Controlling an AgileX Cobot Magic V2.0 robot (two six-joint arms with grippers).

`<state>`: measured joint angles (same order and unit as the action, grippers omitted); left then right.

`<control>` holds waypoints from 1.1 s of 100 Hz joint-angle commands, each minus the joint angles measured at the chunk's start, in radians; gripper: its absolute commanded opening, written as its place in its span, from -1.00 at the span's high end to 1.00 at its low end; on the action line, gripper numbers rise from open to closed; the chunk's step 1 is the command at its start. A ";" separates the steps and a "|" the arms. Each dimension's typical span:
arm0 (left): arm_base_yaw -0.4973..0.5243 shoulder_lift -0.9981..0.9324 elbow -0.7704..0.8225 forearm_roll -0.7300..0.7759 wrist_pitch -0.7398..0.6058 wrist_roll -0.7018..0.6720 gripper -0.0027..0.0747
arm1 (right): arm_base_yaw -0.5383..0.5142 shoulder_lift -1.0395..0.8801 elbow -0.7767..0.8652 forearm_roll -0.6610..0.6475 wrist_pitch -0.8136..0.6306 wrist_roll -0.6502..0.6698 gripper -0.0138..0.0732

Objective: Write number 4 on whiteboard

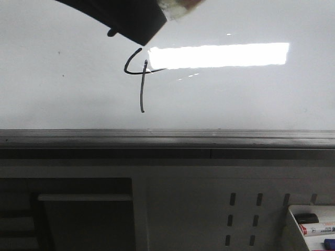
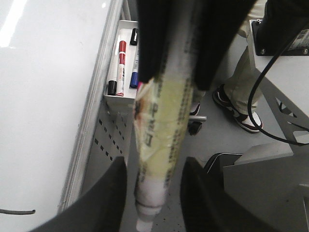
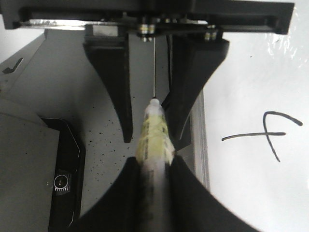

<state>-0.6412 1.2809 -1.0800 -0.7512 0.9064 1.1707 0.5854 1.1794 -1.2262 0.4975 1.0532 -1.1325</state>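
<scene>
The whiteboard [image 1: 235,99] fills the upper front view, with a black number 4 [image 1: 138,78] drawn left of the bright light reflection. The 4 [image 3: 265,133] also shows in the right wrist view. My right gripper [image 3: 154,162] is shut on a marker [image 3: 153,133] wrapped in yellow tape. My left gripper [image 2: 155,164] is open; the same marker [image 2: 161,125] runs between its fingers with a gap on each side. A dark gripper part [image 1: 131,21] and the marker's taped end [image 1: 177,7] hang over the board just above the 4.
A grey rail [image 1: 167,137] runs along the board's lower edge. Below it is a grey perforated panel [image 1: 251,209] and a white tray [image 2: 118,99] with several spare markers [image 2: 120,63]. A person's feet [image 2: 236,108] and grey equipment [image 2: 270,169] stand on the floor nearby.
</scene>
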 commanded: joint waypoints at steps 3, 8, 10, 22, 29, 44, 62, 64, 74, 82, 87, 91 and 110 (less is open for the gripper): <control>-0.007 -0.025 -0.036 -0.043 -0.023 0.000 0.57 | 0.001 -0.024 -0.034 0.030 -0.041 -0.013 0.76; -0.007 -0.025 -0.036 -0.043 -0.023 0.000 0.61 | 0.001 -0.024 -0.034 0.030 -0.041 -0.013 0.76; -0.007 -0.025 -0.036 -0.043 -0.023 0.000 0.64 | 0.001 -0.024 -0.034 0.030 -0.041 -0.013 0.76; -0.007 -0.025 -0.036 -0.043 -0.023 0.000 0.70 | 0.001 -0.024 -0.034 0.030 -0.041 -0.013 0.76; -0.007 -0.025 -0.036 -0.044 -0.023 0.000 0.74 | 0.001 -0.024 -0.034 0.030 -0.041 -0.013 0.76; -0.007 -0.025 -0.036 -0.044 -0.023 0.000 0.84 | 0.001 -0.024 -0.034 0.030 -0.041 -0.013 0.76; -0.007 -0.025 -0.036 -0.044 -0.023 0.000 0.98 | 0.001 -0.024 -0.034 0.030 -0.041 -0.013 0.76; -0.007 -0.025 -0.036 -0.044 -0.023 0.000 0.98 | 0.001 -0.024 -0.034 0.030 -0.041 -0.013 0.76; -0.007 -0.025 -0.036 -0.044 -0.023 0.000 0.98 | 0.001 -0.024 -0.034 0.030 -0.037 -0.013 0.76; -0.007 -0.025 -0.036 -0.044 -0.023 0.000 0.98 | 0.001 -0.024 -0.034 0.030 -0.037 -0.013 0.74; -0.007 -0.025 -0.036 -0.044 -0.023 0.000 0.98 | 0.001 -0.024 -0.034 0.030 -0.037 -0.013 0.68; -0.007 -0.025 -0.036 -0.044 -0.023 0.000 0.98 | 0.001 -0.024 -0.034 0.030 -0.037 -0.013 0.58; -0.007 -0.025 -0.036 -0.042 -0.023 0.000 0.98 | 0.001 -0.024 -0.034 0.030 -0.037 -0.013 -0.07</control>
<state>-0.6412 1.2809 -1.0803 -0.7459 0.9045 1.1813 0.5854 1.1794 -1.2262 0.4975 1.0553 -1.1325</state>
